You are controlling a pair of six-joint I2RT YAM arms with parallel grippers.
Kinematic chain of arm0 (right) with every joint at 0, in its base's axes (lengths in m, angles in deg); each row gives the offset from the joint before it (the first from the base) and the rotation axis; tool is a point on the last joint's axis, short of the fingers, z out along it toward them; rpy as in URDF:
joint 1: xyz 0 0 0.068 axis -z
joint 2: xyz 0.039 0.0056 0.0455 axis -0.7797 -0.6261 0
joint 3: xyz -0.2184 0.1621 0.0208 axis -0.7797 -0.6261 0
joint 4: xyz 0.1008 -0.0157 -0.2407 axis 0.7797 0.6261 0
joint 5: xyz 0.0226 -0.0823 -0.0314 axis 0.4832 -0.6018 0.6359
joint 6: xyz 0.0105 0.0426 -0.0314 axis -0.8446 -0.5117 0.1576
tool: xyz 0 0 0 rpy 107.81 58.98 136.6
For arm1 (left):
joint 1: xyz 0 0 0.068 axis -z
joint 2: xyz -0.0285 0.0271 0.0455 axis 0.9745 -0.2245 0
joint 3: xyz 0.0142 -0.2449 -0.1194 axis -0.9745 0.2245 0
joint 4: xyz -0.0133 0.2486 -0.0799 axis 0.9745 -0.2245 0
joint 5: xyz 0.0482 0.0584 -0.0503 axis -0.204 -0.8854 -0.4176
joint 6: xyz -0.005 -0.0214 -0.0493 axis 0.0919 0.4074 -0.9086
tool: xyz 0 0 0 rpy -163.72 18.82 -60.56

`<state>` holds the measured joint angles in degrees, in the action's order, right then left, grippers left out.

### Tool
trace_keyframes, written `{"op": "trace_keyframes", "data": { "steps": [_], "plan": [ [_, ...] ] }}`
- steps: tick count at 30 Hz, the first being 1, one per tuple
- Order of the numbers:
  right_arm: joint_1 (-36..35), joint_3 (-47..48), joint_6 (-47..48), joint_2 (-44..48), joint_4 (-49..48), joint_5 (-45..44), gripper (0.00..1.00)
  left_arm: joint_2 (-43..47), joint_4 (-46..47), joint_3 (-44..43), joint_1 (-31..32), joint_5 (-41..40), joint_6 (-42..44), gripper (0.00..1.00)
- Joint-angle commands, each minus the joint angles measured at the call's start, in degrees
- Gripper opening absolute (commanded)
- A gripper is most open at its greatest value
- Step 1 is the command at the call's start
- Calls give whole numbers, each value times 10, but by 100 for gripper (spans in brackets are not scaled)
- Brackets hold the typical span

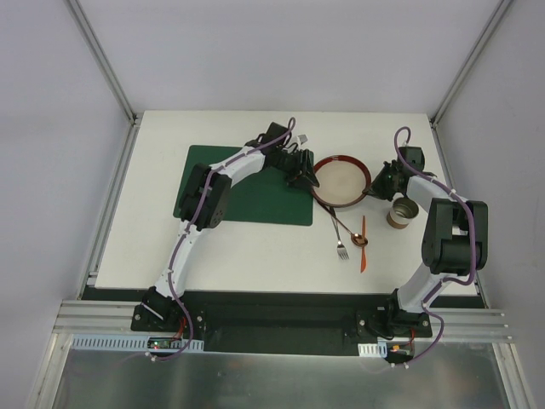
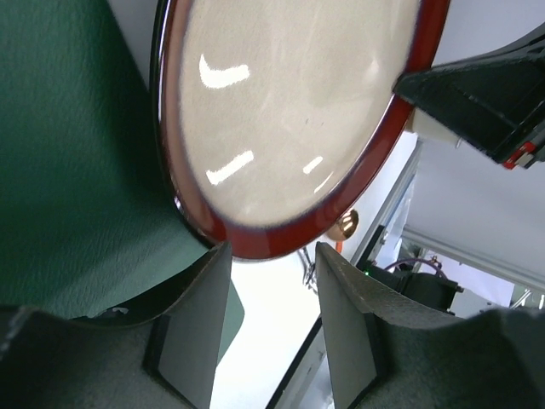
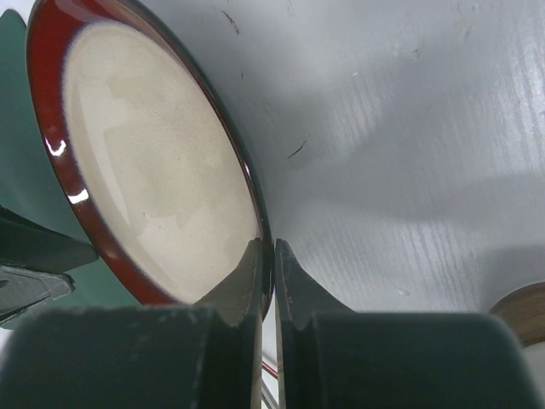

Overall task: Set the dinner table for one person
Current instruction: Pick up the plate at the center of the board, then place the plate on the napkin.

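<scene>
A red-rimmed cream plate [image 1: 341,181] sits on the white dinner table [image 1: 255,256], just right of the dark green placemat [image 1: 247,192]. My right gripper [image 1: 377,184] is shut on the plate's right rim; in the right wrist view [image 3: 272,256] the rim is pinched between its jaws. My left gripper [image 1: 305,177] is open at the plate's left rim; in the left wrist view [image 2: 271,256] the plate [image 2: 289,111] lies just beyond the open fingers. A fork [image 1: 338,239], a copper spoon [image 1: 347,230] and an orange knife [image 1: 364,245] lie in front of the plate.
A brown cup [image 1: 402,213] stands on the table right of the cutlery, close to my right arm. Aluminium frame posts [image 1: 102,51] edge the table at the back corners. The black base rail [image 1: 281,311] runs along the near edge.
</scene>
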<state>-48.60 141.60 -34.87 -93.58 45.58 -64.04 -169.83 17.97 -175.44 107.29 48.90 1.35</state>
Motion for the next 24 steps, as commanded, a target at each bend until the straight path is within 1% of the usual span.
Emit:
{"op": "trace_keyframes", "data": {
  "steps": [1, 8, 19, 24],
  "plan": [
    [-3, 10, 16, 7, 7, -4, 0, 35, -26, 32, -13, -34, 20, 45],
    [2, 10, 15, 4, 4, 1, 0, 42, -25, 33, -17, -33, 22, 45],
    [2, 6, 16, 5, 2, 10, 0, -7, -17, -10, -16, -11, -3, 45],
    [2, 10, 16, -2, 2, 14, 0, -36, -15, -43, -16, 1, -15, 45]
  ]
}}
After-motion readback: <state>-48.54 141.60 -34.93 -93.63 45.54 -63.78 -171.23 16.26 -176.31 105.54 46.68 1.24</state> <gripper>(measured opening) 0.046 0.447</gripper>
